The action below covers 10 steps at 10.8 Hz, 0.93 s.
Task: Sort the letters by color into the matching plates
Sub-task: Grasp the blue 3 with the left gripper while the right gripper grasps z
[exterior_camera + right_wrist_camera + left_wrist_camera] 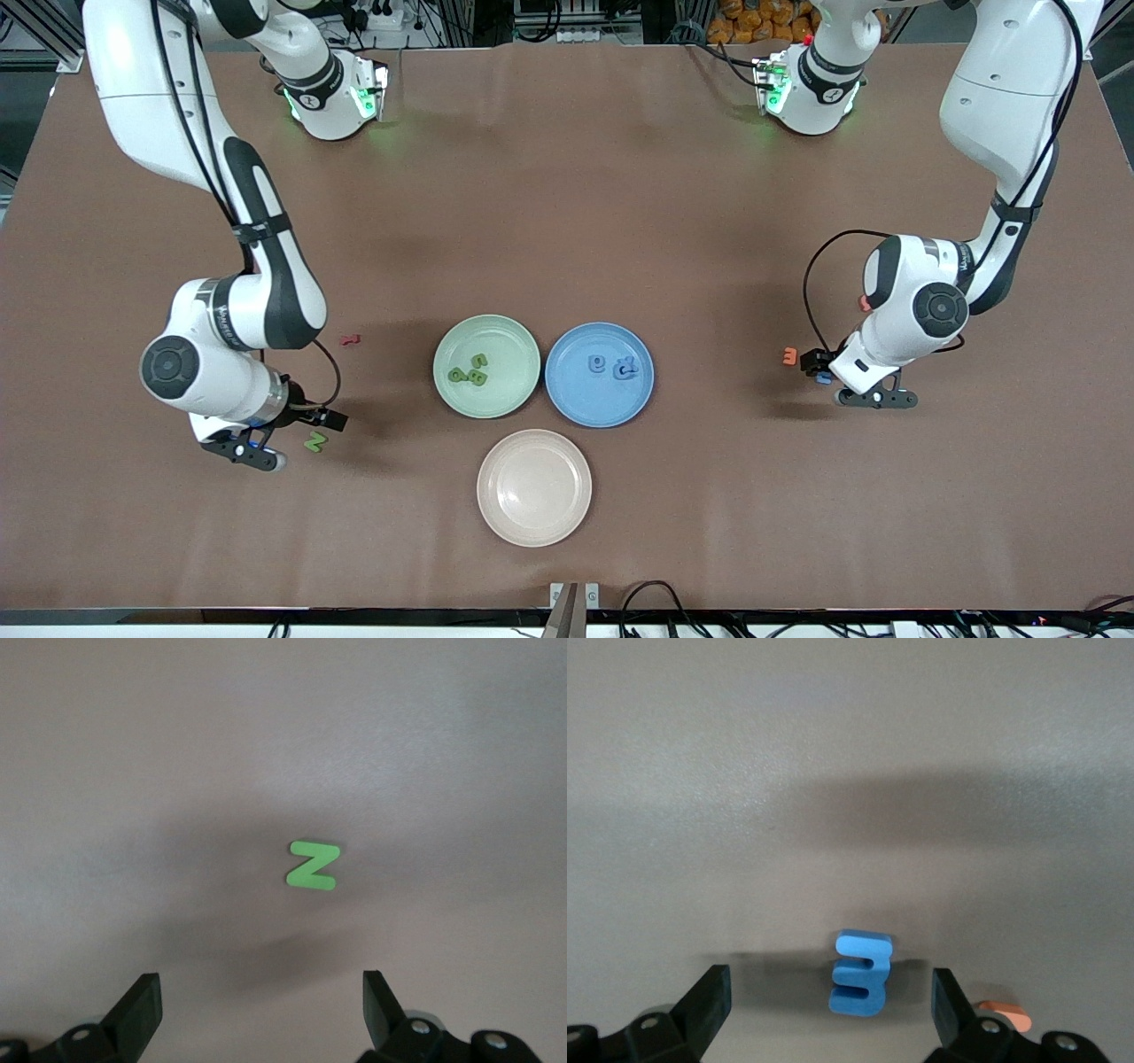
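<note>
Both arms reach down over the table; left gripper (875, 398) and right gripper (244, 452) hang low, fingers spread wide, empty.

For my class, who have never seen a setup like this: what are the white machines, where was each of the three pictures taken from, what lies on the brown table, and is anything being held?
The white machines are two robot arms, each ending in a two-finger gripper. One picture looks down from a high camera facing them; the other two come from cameras on each wrist.

Mid-table sit a green plate with green letters, a blue plate with blue letters, and an empty cream plate nearest the camera.

The left gripper, open, hangs over a loose blue letter with an orange letter beside it. The right gripper, also open, is by a green Z; a red letter lies farther from the camera.

Nothing is held.
</note>
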Each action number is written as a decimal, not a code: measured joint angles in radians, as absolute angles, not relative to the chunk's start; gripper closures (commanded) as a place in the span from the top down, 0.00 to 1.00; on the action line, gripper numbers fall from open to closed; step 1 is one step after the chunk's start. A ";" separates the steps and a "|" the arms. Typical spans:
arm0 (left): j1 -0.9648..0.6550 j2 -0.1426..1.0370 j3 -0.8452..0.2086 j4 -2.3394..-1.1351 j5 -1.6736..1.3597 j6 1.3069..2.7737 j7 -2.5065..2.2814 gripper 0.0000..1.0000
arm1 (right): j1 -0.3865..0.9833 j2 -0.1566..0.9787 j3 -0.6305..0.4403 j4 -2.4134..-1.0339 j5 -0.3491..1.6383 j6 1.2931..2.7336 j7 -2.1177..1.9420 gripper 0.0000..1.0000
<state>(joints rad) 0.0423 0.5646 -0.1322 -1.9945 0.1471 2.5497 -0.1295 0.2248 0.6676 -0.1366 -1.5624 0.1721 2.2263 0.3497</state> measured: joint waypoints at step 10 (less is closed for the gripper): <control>0.043 0.577 -0.133 -2.009 0.147 2.589 -0.130 0.00 | 0.213 0.802 -0.196 -1.482 0.240 2.266 0.350 1.00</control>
<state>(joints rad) 0.0427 0.5774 -0.1332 -2.0087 0.1471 2.5890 -0.1296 0.2126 0.8022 -0.1961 -1.4820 0.2402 2.2656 0.3497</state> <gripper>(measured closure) 0.048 0.000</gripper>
